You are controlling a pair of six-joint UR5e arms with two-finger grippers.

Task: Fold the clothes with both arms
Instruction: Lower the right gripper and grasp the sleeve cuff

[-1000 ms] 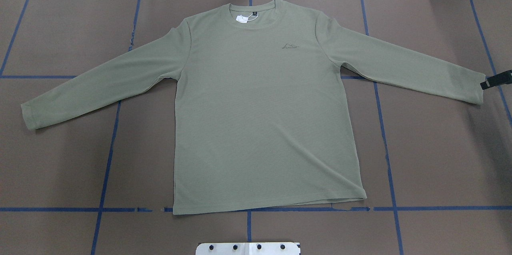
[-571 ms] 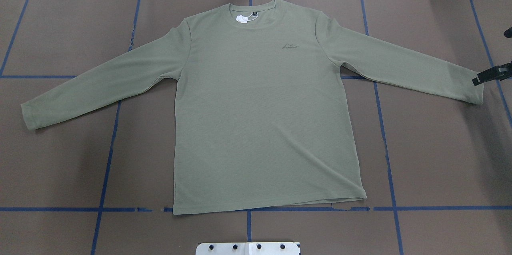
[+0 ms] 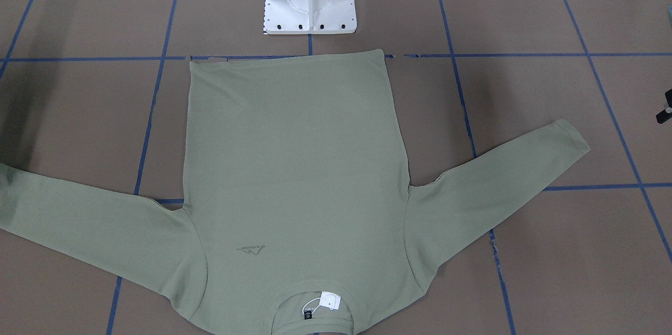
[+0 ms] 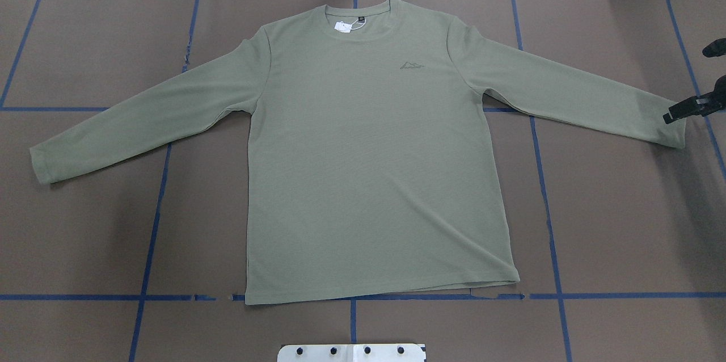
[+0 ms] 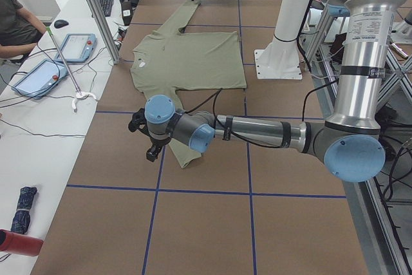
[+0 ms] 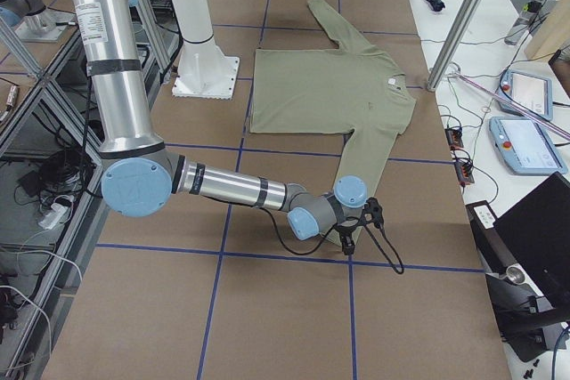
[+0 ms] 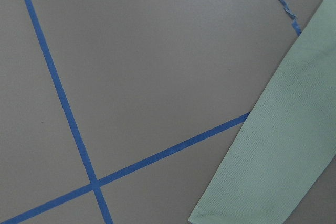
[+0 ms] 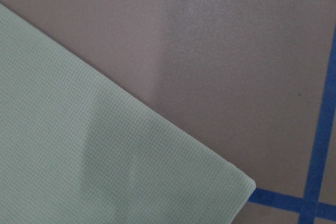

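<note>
The olive-green long-sleeved shirt (image 4: 374,158) lies flat and face up, both sleeves spread, its white hang tag (image 4: 342,26) at the neck. My right gripper (image 4: 686,85) hovers at the right sleeve's cuff (image 4: 672,126). One black finger (image 4: 678,112) lies over the cuff edge and the gripper is open with nothing in it. My left gripper (image 5: 147,140) hangs just beyond the left sleeve's cuff (image 5: 187,158); it is open. The left wrist view shows that cuff (image 7: 262,182) apart from the gripper.
Blue tape lines (image 4: 547,209) cross the brown table cover. The white pedestal base (image 3: 310,9) stands just past the shirt's hem. A person (image 5: 16,20) sits at the side bench among tablets (image 5: 38,75) and cables.
The right gripper has come in from the right edge over the cuff, and its wrist camera now shows. The shirt has not moved.
</note>
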